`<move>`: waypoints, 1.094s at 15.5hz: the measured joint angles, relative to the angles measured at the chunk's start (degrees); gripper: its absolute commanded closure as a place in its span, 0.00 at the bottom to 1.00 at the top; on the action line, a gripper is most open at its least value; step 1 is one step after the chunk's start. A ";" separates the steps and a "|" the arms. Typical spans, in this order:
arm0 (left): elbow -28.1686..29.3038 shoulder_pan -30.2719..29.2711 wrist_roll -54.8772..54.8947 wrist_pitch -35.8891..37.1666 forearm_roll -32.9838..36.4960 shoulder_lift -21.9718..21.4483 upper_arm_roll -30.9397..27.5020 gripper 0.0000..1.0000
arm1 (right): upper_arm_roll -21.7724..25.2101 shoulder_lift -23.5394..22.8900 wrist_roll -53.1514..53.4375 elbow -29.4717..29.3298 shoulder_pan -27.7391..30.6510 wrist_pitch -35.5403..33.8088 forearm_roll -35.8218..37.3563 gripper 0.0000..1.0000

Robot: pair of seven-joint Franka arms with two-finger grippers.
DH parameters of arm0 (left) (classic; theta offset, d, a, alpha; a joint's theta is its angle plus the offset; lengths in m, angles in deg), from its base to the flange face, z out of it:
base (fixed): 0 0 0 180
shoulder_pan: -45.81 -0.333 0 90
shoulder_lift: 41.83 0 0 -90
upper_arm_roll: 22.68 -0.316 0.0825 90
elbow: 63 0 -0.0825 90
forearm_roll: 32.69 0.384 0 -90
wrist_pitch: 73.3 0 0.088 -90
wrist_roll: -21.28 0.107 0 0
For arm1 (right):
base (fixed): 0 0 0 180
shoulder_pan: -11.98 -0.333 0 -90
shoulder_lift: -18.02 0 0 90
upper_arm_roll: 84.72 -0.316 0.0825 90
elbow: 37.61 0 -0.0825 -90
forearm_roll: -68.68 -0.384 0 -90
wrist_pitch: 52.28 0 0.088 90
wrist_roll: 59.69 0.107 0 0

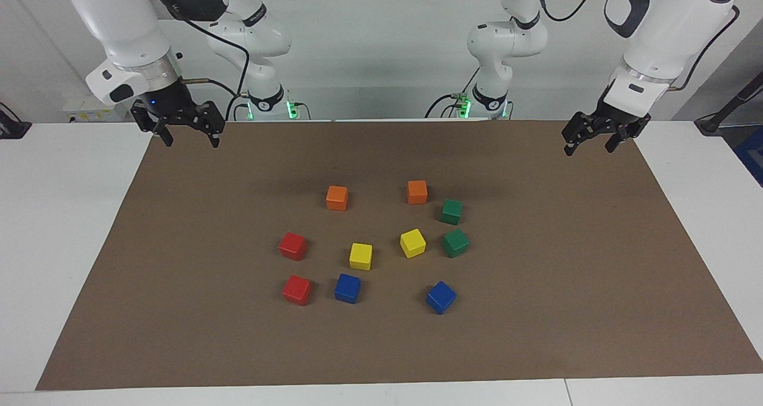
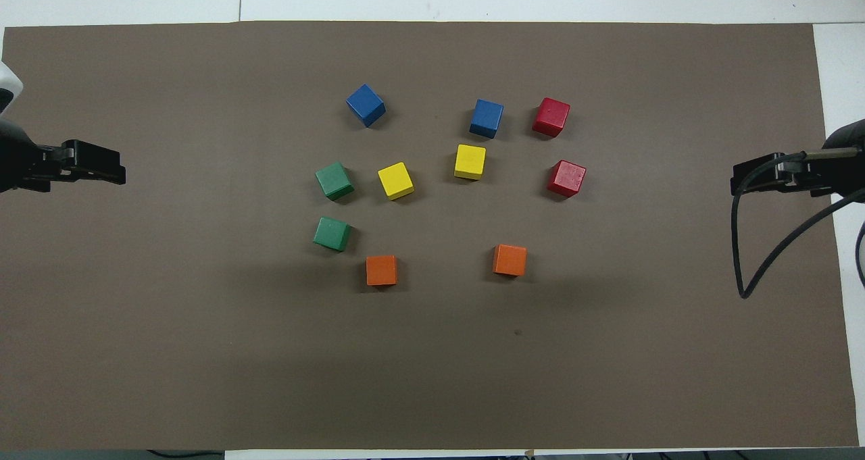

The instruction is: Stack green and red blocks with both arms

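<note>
Both arms wait over the mat's sides; no writing legible.
Left gripper (image 1: 587, 140) and right gripper (image 1: 188, 133): jaws spread, holding nothing, well apart from the green and red blocks (image 1: 451, 211).

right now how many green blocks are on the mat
2. One green block sits beside an orange cube; the other green block lies farther from the robots, beside a yellow cube. Nothing hides any.
</note>
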 measured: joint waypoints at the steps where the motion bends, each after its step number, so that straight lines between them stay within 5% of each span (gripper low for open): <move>1: 0.00 0.00 0.01 0.00 0.01 0.00 0.01 0.00 | 0.00 0.00 0.00 0.00 0.00 0.00 0.00 0.00; 11: 0.26 -0.06 -0.83 -0.73 0.02 -0.01 -0.01 0.00 | 0.00 0.00 0.00 0.00 0.00 0.00 0.00 0.00; 17: 9.11 4.93 -12.05 -11.46 -0.06 1.79 0.84 0.00 | 0.00 0.01 0.01 0.02 0.00 0.00 0.00 0.00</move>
